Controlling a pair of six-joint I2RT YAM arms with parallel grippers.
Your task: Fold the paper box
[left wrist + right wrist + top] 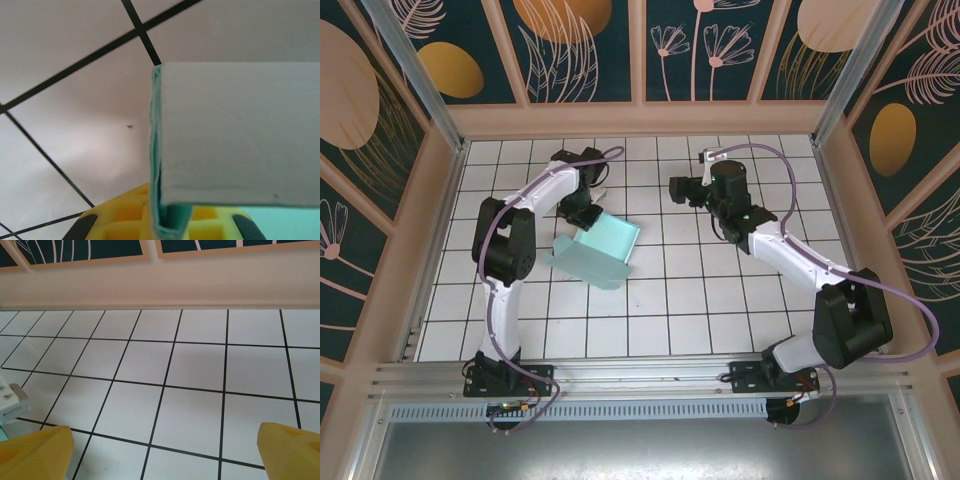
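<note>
Paper box (600,250), 9 o'clock of table (720,300) centre: seemingly part-folded, lower flap loose. Left gripper (583,216) clamped on box's 11 o'clock edge. Right gripper (686,189) agape, empty, at 2 o'clock.

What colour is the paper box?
The paper box is pale mint green, clearest in the top external view.

White-and-black arms (500,310), purple cables (760,147)
</note>
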